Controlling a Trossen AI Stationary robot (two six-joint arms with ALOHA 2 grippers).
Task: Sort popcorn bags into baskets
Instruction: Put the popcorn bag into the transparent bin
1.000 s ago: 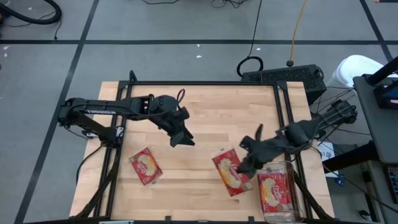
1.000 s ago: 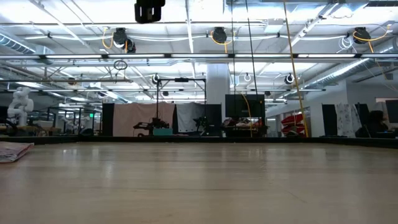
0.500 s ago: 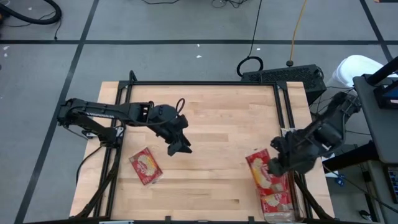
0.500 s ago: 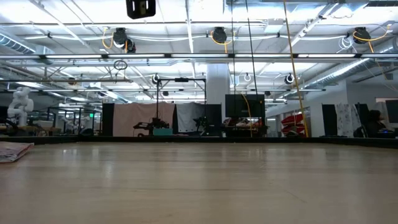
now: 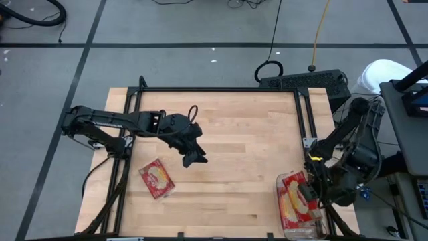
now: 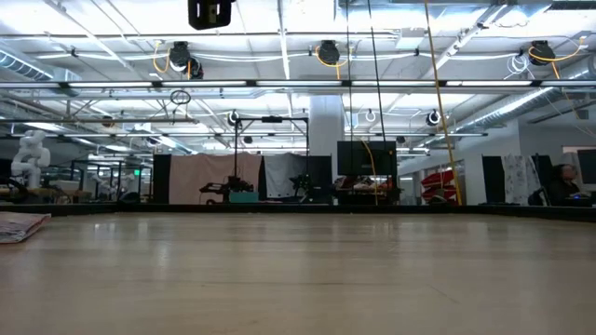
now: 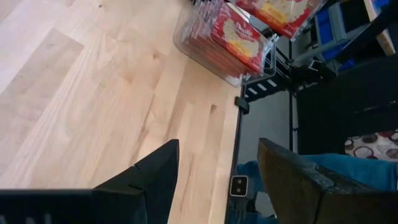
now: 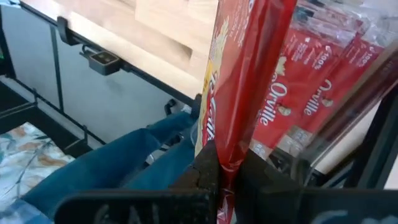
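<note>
Over the clear bin (image 5: pixel 299 231) at the table's right front corner, the right gripper (image 5: pixel 313 195) dangles a popcorn bag (image 8: pixel 239 81).
Its fingers pinch the packet's edge tight, right above more red packets (image 7: pixel 239 42) stacked inside the bin. The left gripper (image 5: pixel 194 158) hovers mid-table, jaws apart and empty. One loose packet (image 5: pixel 156 178) lies flat near the table's left front, popcorn picture up, just beside that waiting gripper.

Straight down over the whole table (image 5: pixel 221 134) from high above; level along its top from board height, facing the room; 2 wrist views close in, both catching the clear bin (image 7: pixel 214 53) (also seen from overhead)
</note>
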